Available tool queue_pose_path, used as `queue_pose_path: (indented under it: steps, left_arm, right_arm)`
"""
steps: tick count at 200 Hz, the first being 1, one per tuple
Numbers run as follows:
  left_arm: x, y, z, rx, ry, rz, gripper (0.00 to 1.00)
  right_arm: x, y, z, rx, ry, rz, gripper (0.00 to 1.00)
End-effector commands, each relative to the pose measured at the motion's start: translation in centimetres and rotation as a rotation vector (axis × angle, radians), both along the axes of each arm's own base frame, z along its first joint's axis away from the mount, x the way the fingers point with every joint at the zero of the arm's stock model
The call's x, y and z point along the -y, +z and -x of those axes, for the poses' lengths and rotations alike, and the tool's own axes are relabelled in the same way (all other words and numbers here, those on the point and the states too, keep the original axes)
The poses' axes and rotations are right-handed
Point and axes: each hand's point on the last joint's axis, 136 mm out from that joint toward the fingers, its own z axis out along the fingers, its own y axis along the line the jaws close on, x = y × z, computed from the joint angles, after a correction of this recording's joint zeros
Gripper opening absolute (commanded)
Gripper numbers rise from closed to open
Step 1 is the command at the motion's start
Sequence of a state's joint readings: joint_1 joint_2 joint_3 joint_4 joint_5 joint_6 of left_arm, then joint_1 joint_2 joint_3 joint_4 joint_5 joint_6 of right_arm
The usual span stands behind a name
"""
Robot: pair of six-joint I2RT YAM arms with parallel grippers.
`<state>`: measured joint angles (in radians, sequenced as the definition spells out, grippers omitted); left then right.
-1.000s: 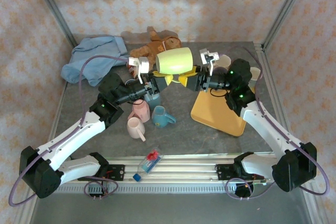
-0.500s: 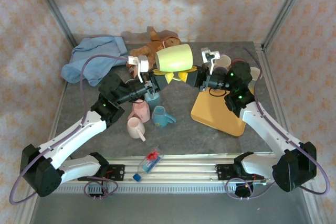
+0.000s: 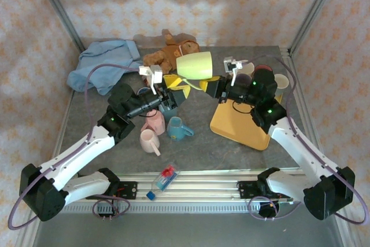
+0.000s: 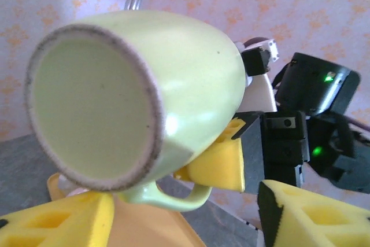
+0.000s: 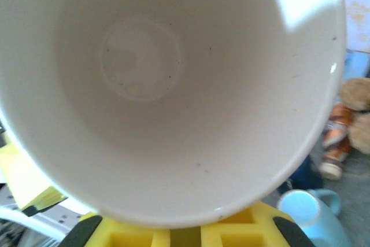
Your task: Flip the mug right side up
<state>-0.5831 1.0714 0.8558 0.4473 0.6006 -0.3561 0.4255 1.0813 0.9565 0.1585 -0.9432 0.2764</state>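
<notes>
Right hand [image 3: 205, 83] [image 5: 185, 232]: closed tight on the mug [image 3: 195, 65], pinching its handle just below the mouth.
Left hand [image 3: 176, 88] [image 4: 191, 218]: jaws stand well apart and hold nothing; the mug's base sits just ahead of and above its fingers [image 4: 69, 221], apparently clear of them.
Mug [image 4: 144, 85] [image 5: 173, 85]: in the air between the hands, on its side, with the mouth toward the right hand, the base toward the left hand and the handle [image 4: 173, 198] hanging down.
Handling: looks like glazed ceramic, so stiff, smooth and likely slippery. It probably hangs heavy from a pinch on its handle and may swing. A drop onto the bench [image 3: 202, 143] could chip it.
Where to hold: the wall at the rim, or across the body. The thin handle is a fair choice too.
Hidden: the mug's inside blocks the right wrist view. The left fingers are cut off at the frame edge.
Beyond: the tray [image 3: 240, 125] lies below the right hand.
</notes>
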Motion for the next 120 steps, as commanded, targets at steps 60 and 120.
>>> queue_pose_path:
  steps: [60,120]
  left_arm:
    - [-2.2,-3.0,0.0,-0.033,0.118,-0.27,0.75]
    - [-3.0,-6.0,-0.6,-0.067,0.157,-0.429,0.97]
  right_arm:
    - [14.0,-5.6,-4.2,-0.286,-0.807,0.501,0.0]
    - [23.8,-11.4,-2.5,-0.593,-1.193,0.846,0.0]
